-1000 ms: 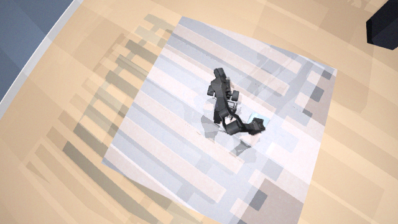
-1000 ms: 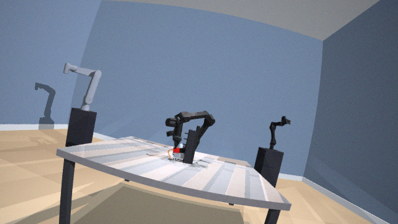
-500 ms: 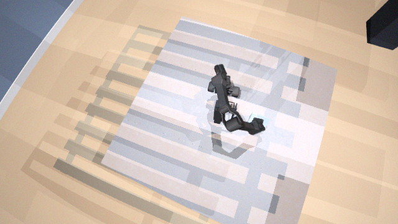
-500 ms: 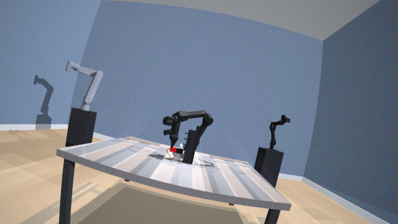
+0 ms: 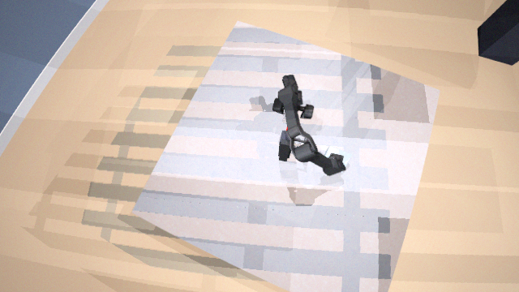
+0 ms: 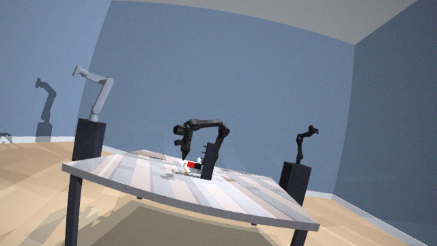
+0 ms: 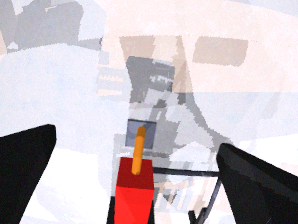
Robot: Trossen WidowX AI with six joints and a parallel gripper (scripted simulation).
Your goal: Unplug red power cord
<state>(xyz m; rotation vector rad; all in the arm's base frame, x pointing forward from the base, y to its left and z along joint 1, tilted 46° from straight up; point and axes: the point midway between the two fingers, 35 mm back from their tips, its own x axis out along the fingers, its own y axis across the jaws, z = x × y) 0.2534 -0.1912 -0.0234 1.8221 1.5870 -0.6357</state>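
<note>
You are looking at a blue-walled room with a tan plank floor, and in the middle of it a pale table (image 6: pixel 143 171) streaked with grey and white bands. In the exterior view two dark pedestals stand off the table: one at the left (image 6: pixel 88 138) carries a light grey arm (image 6: pixel 99 92), one at the right (image 6: pixel 295 181) carries a small black arm (image 6: pixel 304 140).

Your own black arm (image 6: pixel 205 126) rises near the centre of the table and bends over to the left, with the gripper (image 6: pixel 184 155) pointing down. Its jaws are spread wide and nothing is gripped between them. In the wrist view the two dark fingers sit far apart at the lower left and lower right of the frame.

The red plug (image 7: pixel 135 192) shows in the lower middle of the wrist view, between the fingers but touching neither. An orange cord (image 7: pixel 139 151) runs from its top end towards the middle of the frame. In the exterior view the plug (image 6: pixel 191 165) lies just below the gripper tip, next to a black part; you cannot tell whether it sits in the strip. From the top view only a speck of red (image 5: pixel 287 129) shows beside the arm (image 5: pixel 293 122).
</note>
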